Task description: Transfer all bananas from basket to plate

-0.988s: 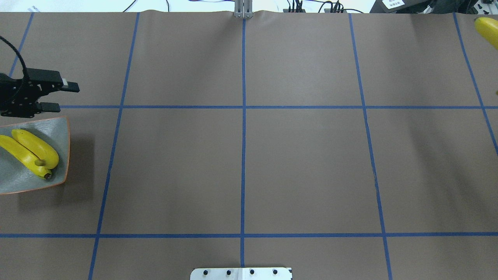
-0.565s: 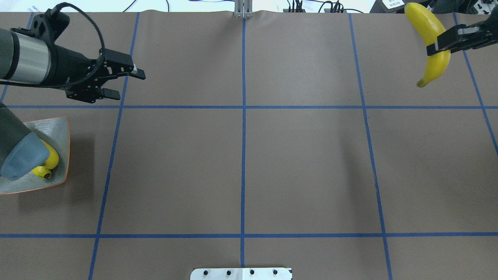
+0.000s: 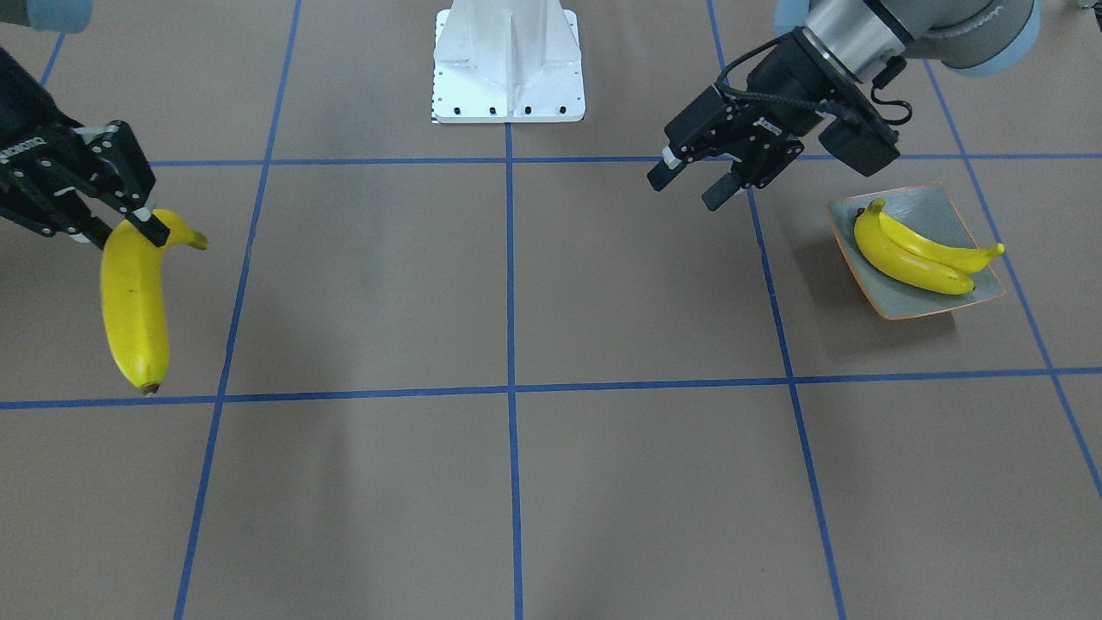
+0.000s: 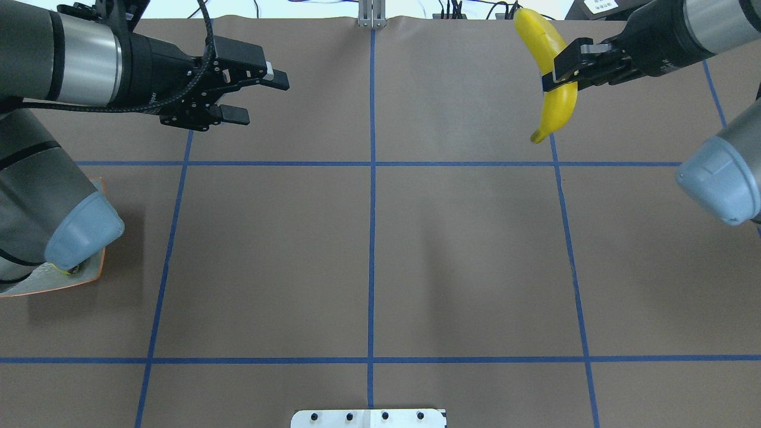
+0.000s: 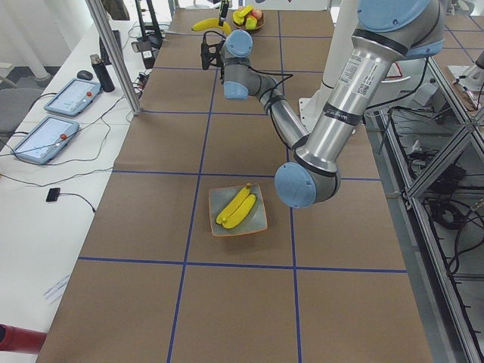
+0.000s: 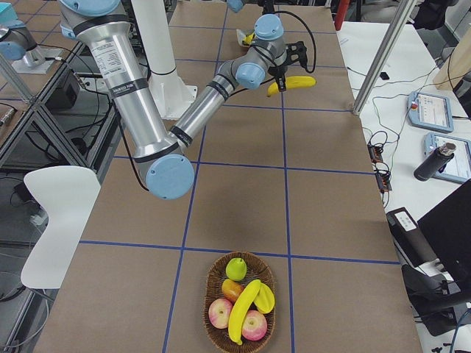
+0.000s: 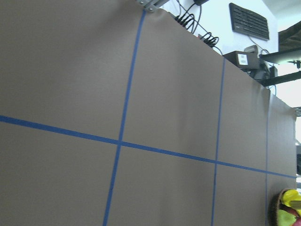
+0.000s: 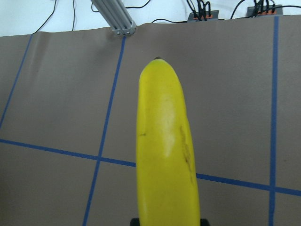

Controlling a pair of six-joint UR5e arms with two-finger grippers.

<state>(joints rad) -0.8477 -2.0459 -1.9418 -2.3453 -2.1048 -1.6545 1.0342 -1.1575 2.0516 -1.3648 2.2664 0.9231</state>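
My right gripper [image 4: 556, 74] is shut on one of the bananas [image 4: 559, 101], held in the air near the table's far edge, right of centre. In the front view that banana [image 3: 133, 301] hangs lengthwise below the gripper [image 3: 142, 226]. It stands upright in the middle of the right wrist view [image 8: 164, 141]. My left gripper [image 4: 264, 98] is open and holds nothing at the far left, away from the plate [image 3: 925, 211]. Two bananas [image 3: 913, 258] lie side by side on the plate. The basket [image 6: 213, 283] at the table's right end holds another banana [image 6: 246, 309] among other fruit.
My left arm's elbow [image 4: 83, 232] hides most of the plate [image 4: 89, 276] in the overhead view. The white robot base [image 3: 508, 60] sits at the near middle edge. A metal post [image 4: 371, 15] and cables line the far edge.
Both grippers have moved toward the table's centre line. The right one carried its banana leftward. The left one swung right, away from the plate, and its elbow now covers the plate.
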